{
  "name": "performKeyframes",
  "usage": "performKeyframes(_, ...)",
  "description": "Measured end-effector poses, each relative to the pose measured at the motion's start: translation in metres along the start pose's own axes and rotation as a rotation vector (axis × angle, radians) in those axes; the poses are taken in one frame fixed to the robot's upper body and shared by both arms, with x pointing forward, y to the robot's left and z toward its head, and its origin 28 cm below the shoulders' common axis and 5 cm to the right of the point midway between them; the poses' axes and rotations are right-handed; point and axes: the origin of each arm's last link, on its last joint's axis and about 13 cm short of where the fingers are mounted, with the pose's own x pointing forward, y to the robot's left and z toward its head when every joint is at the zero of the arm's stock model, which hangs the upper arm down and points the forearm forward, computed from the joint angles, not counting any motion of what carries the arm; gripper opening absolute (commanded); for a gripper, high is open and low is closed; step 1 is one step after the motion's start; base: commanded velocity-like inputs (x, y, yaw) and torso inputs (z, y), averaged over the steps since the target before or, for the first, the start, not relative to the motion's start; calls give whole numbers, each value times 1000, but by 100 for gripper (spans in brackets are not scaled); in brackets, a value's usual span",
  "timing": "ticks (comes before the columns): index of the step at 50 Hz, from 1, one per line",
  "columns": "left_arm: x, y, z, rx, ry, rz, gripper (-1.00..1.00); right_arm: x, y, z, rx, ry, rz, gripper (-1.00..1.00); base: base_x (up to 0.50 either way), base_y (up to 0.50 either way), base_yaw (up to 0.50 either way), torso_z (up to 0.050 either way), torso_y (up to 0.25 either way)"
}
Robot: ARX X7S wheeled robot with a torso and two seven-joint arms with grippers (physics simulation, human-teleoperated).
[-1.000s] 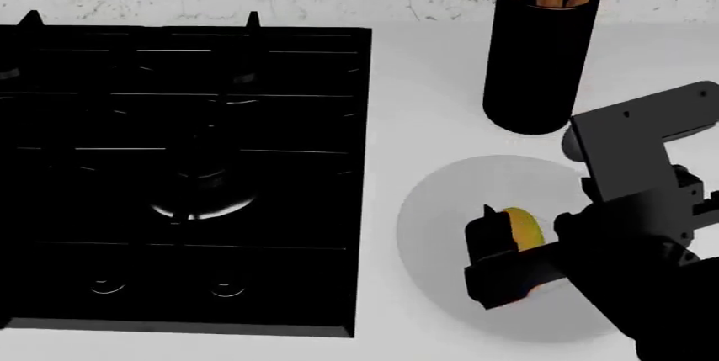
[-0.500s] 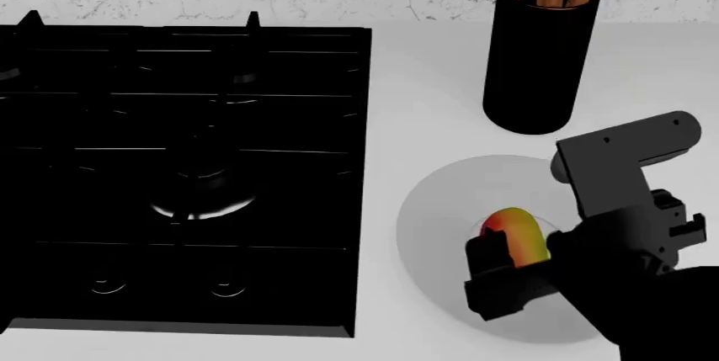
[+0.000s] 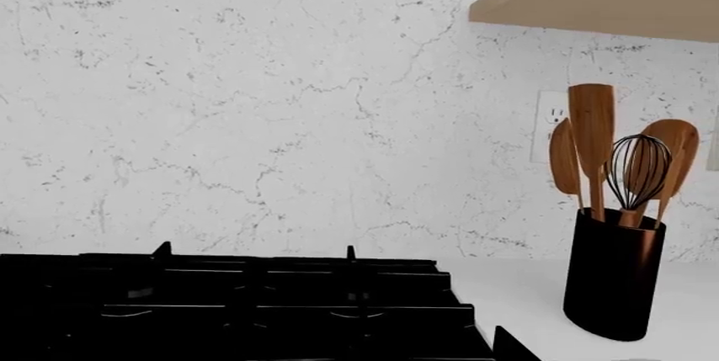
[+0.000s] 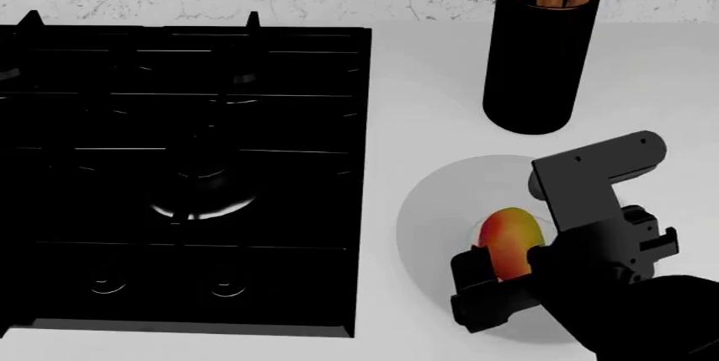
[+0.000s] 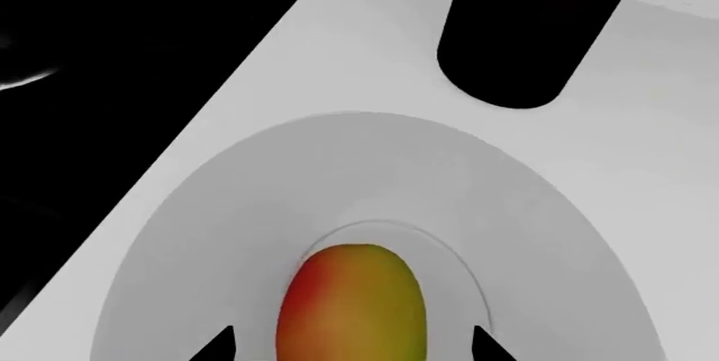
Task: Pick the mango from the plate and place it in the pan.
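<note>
On the counter's right side, head view: right gripper (image 4: 511, 270) has drawn back toward the near edge, baring more of the mango (image 4: 511, 241), which rests at the centre of the plate (image 4: 433, 209); pan not identifiable on the dark stove (image 4: 185, 167). Right wrist view: fingertips (image 5: 214, 346) spread either side of the mango (image 5: 354, 306), not clenched, pick undone. Left wrist view: stove (image 3: 225, 310), utensil pot (image 3: 612, 275); left gripper's state cannot be told.
</note>
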Motion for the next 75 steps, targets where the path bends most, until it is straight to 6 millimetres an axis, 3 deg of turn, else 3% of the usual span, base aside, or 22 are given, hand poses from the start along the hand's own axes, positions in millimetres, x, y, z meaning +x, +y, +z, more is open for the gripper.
performKeyframes(22, -2, -1, -1, -8, 6, 0, 100, 11, 0, -7, 0, 25, -5, 100, 0, 0, 0, 0, 0)
performKeyframes(23, -2, -1, -1, -8, 7, 0, 100, 12, 0, -7, 0, 26, -6, -100, 0, 0, 0, 0, 0)
performKeyframes(40, -3, -1, -2, -11, 8, 0, 100, 9, 0, -5, 7, 2, -9, -100, 0, 0, 0, 0, 0)
performKeyframes(49, 2, -2, -4, -18, -1, -1, 100, -37, 6, 48, 2, -258, -7, -100, 0, 0, 0, 0, 0)
performKeyframes(54, 8, -2, -7, -28, -13, -1, 100, -64, 16, 67, 3, -391, 6, -100, 0, 0, 0, 0, 0)
performKeyframes(63, 21, -1, -14, -45, -32, 5, 100, -92, 28, 78, -36, -520, 23, -100, 29, 339, 0, 0, 0)
performKeyframes(75, 26, -1, -17, -47, -40, 9, 100, -104, 39, 80, -107, -571, 69, -100, 51, 500, 0, 0, 0)
